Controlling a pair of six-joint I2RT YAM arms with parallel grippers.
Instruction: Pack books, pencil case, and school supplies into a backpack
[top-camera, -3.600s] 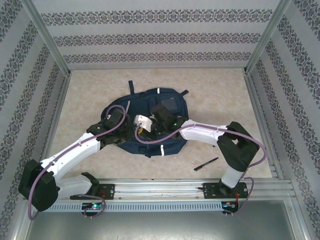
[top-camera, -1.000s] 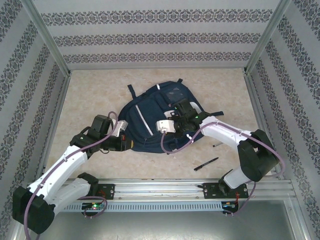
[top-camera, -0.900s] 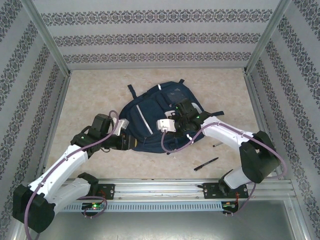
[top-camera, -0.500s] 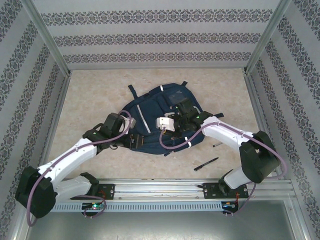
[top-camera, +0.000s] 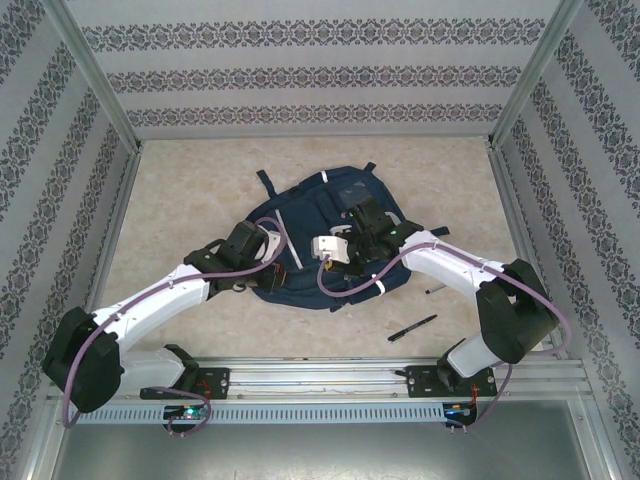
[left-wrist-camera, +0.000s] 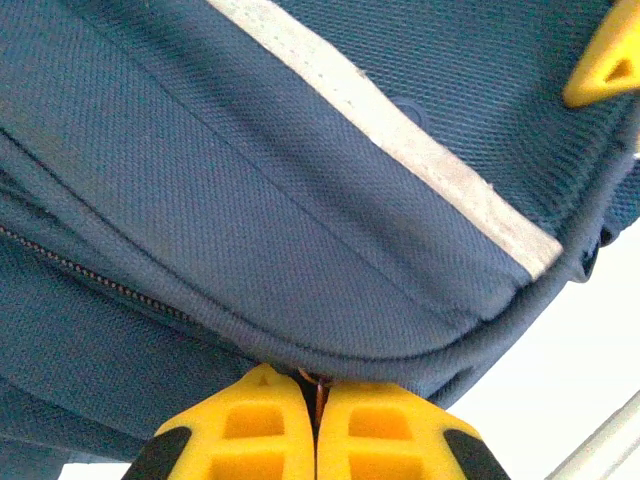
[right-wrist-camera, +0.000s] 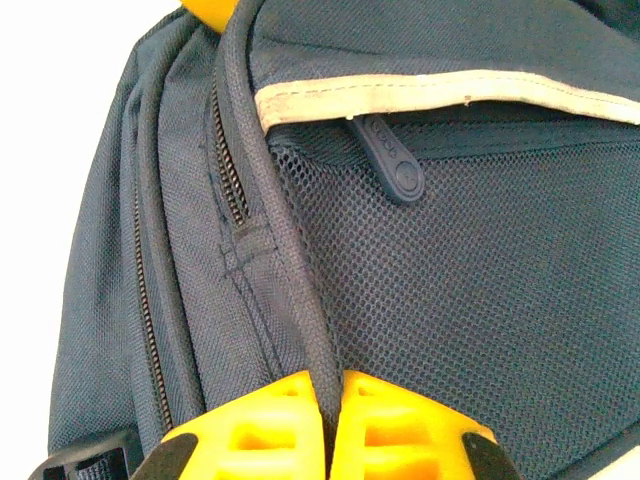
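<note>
Beige marbled counter (top-camera: 190, 190) runs between patterned walls (top-camera: 90, 200). From above, the backpack (top-camera: 312, 205) sits at its middle with both my arms bent in over it. A second ago my left hand (top-camera: 272, 266) hung off the backpack's left edge. Since then that arm has swung inward, and the hand now sits on the near-left rim. My right hand (top-camera: 356, 222) has kept its place on the near right part, elbow pushed out to the right and forearm angled across. The backpack has turned a little between the 2 hands. The pen (top-camera: 412, 328) lies on the counter near my right base, well apart from the backpack, so I judge the packing unfinished. This 2-handed hold looks to me like readying the bag for opening rather than loading it.

At my left wrist, the left hand (left-wrist-camera: 316, 425) is closed, its 2 yellow fingertips (left-wrist-camera: 250, 430) pressed together with the backpack's lower seam nipped between them, as far as I can tell. Navy cloth rises above them, with a pale stripe (left-wrist-camera: 400, 140) slanting across and a zipper (left-wrist-camera: 90, 275) on the left.

At my right wrist, the right hand (right-wrist-camera: 333, 425) is closed too, pinching the corded edge (right-wrist-camera: 290, 250) that climbs the backpack's side. Beside it is a mesh pocket (right-wrist-camera: 470, 290), with a zipper pull (right-wrist-camera: 395, 165) hanging above it.
</note>
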